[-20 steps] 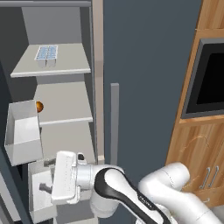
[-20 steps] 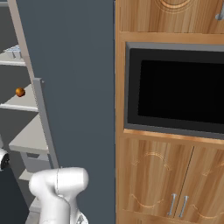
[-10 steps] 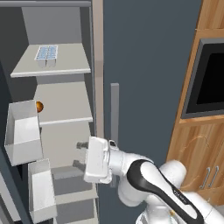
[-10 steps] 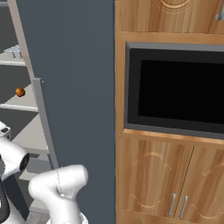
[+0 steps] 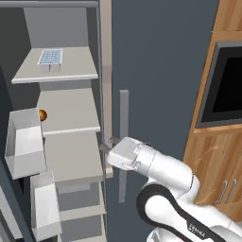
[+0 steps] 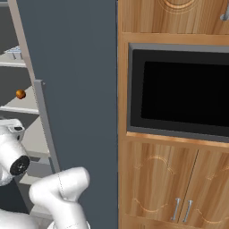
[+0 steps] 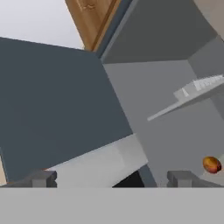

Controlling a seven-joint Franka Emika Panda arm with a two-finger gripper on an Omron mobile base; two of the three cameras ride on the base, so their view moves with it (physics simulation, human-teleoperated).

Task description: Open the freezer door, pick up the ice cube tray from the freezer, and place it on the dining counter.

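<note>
You have the freezer [image 5: 71,142] standing open, its light grey shelves and white bins [image 5: 26,142] in plain sight from the left base view. The ice cube tray [image 5: 50,57] lies flat on the top shelf [image 5: 56,71], toward its back left, well above your hand [image 7: 111,177]. In the hand view the tray [image 7: 205,83] shows as a pale strip on the edge of that shelf, up and to the right. A small orange ball [image 5: 42,115] sits on the second shelf, at its left end; it also appears in the right base view [image 6: 20,94] and low right in the hand view [image 7: 211,164].

Your hand is released, fingers spread wide with nothing between them. It hovers at about the height of the third shelf, near the inner edge of the plain dark door [image 5: 160,71] and its long grey handle [image 5: 123,142]; whether it touches that handle is hard to tell from here. To the right stands a wood cabinet [image 6: 170,179] with a black oven [image 6: 179,91] set in it.
</note>
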